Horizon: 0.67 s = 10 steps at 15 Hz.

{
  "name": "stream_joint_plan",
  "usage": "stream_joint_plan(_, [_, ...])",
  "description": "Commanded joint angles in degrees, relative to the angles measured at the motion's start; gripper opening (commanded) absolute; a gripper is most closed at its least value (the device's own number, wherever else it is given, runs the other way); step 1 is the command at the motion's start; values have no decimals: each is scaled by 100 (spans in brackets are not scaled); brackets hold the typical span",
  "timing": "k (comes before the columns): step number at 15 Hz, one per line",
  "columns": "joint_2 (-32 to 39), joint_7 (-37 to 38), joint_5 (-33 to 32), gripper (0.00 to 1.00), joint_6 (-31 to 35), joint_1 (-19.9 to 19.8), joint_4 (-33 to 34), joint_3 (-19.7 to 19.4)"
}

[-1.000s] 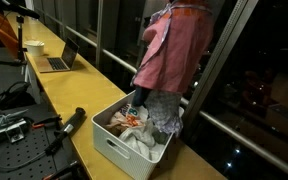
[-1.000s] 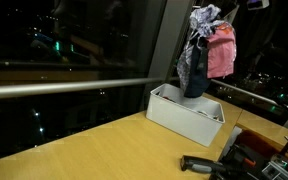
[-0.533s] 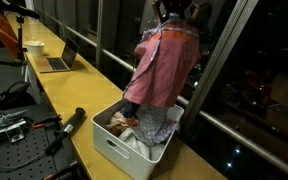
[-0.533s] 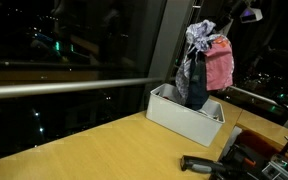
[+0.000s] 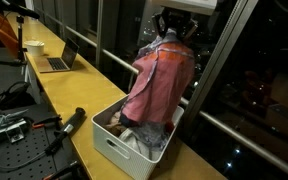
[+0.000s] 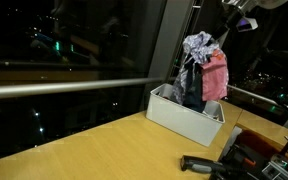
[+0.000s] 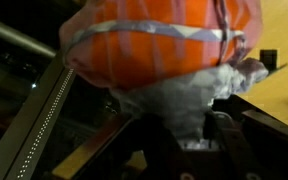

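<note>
A bundle of clothes, a pink-and-orange striped shirt with grey cloth under it, hangs from my gripper over a white bin. Its lower end reaches in among other clothes lying in the bin. From the other side, the bundle stands up out of the bin at the window end of the wooden counter. In the wrist view the striped shirt fills the top, and grey cloth sits between the dark fingers of the gripper. The jaws are opening on this cloth.
A window rail runs close behind the bin. On the long counter lie a black tool, a laptop and a white cup. Clamps and cables sit on the near bench.
The gripper has come down with the bundle; the clothes already hung into the bin and now sag deeper into it. The cloth's top sits lower against the fingers.
</note>
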Motion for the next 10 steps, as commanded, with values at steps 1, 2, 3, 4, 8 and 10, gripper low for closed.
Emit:
stream_joint_plan(1, [-48,-95,172,70,83,-42,-15,60])
stream_joint_plan(2, [-54,-95,173,77,92,-38,-27,66])
stream_joint_plan(3, [-54,-94,172,85,96,-35,-30,70])
stream_joint_plan(4, [-60,-97,172,92,105,-33,-42,73])
stream_joint_plan(8, [-106,-119,157,100,119,-40,-117,67])
stream_joint_plan(10, [-177,-74,86,100,225,-19,-227,66])
